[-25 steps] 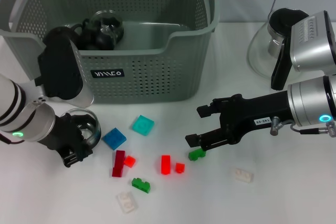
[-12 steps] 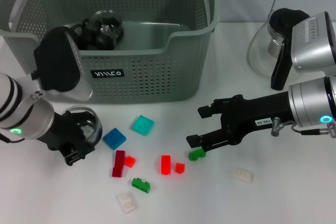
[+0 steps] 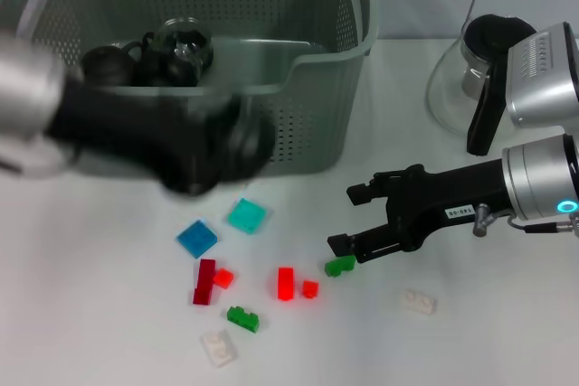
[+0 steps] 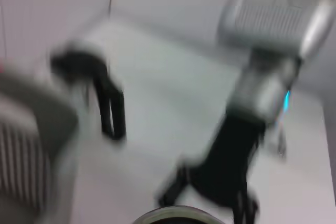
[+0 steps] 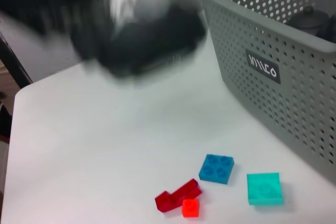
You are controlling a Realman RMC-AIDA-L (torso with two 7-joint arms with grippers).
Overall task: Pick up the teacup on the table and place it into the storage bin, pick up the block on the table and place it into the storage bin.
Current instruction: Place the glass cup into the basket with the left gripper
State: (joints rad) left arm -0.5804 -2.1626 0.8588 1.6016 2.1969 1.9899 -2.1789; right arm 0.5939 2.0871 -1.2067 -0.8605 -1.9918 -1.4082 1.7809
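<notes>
My left gripper point(image 3: 210, 147) is a dark motion-blurred mass in front of the storage bin point(image 3: 312, 128), above the table. The glass teacup is gone from its spot on the table; its rim point(image 4: 173, 215) shows at the edge of the left wrist view, and a glassy glint sits in the blurred gripper point(image 5: 137, 35) in the right wrist view. Right gripper point(image 3: 344, 220) is open, hovering just above a green block point(image 3: 340, 266). Loose blocks lie below the bin: blue point(image 3: 196, 239), teal point(image 3: 246, 215), red point(image 3: 286, 283).
Dark and glass cups point(image 3: 176, 50) lie inside the bin. A glass teapot point(image 3: 466, 70) stands at the back right. More blocks: dark red point(image 3: 205, 280), small red point(image 3: 310, 289), green point(image 3: 242, 318), white point(image 3: 217, 347) and white point(image 3: 419, 301).
The left arm swung quickly up and right from the table's left side to the front of the bin, taking the teacup with it. The right gripper has edged slightly right.
</notes>
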